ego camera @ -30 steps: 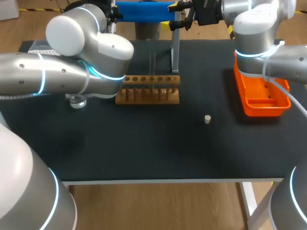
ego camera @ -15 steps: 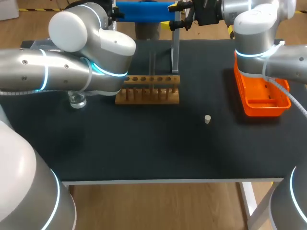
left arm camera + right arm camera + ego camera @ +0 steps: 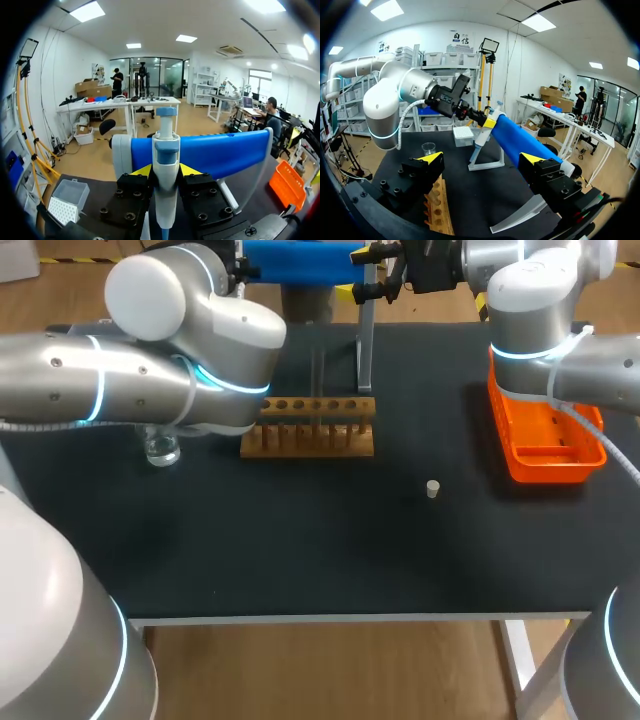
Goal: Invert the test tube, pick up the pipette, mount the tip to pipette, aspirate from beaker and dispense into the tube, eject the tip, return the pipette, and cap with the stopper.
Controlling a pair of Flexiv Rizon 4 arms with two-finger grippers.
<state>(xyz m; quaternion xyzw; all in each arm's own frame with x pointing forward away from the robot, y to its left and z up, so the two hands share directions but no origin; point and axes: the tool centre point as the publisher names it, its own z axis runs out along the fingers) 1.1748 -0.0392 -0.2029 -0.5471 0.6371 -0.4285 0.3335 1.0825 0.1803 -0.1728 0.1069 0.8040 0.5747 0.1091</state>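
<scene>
Left tool (image 3: 165, 171) grips the pipette (image 3: 165, 150) from both sides at the blue stand (image 3: 220, 152). The pipette is probably light, rigid, smooth plastic, best held mid-barrel below the plunger. The matte dark surface (image 3: 320, 550) carries wooden rack (image 3: 310, 430), stopper (image 3: 432, 489) and orange tray (image 3: 590, 458); right tool (image 3: 482, 160) gapes wide, holding nothing.

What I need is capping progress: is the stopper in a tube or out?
Out. The stopper lies loose on the table, apart from the wooden rack and capping no tube.
</scene>
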